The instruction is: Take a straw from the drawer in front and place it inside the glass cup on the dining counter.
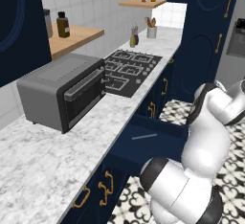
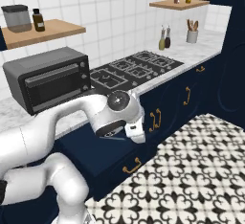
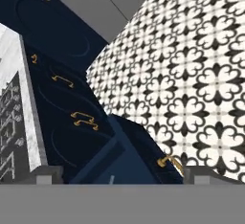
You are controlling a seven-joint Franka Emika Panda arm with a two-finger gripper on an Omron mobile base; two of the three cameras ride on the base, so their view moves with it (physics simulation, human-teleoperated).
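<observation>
While the drawer (image 1: 143, 144) stands pulled out from the navy cabinet run below the marble worktop (image 1: 48, 165), its dark inside is open from above, which is what the reach needs. One thing lies in it: the straw (image 1: 144, 136), a thin pale stick flat on the drawer floor, toward the cooktop (image 1: 129, 70) end. In the hand view a short pale sliver low in the drawer (image 3: 119, 163) is probably that straw, too small to confirm.

The gripper (image 3: 119, 177) hangs above the drawer, camera looking down and outward over the drawer's gold handle (image 3: 170, 162) and patterned floor (image 3: 191, 74); its two fingertips sit far apart at the frame's corners, jaws spread wide, nothing between them. Judgement: pre-grasp stage, straw not yet picked up.

The toaster oven (image 1: 62, 91) sits on the worktop beside the cooktop, uninvolved.
</observation>
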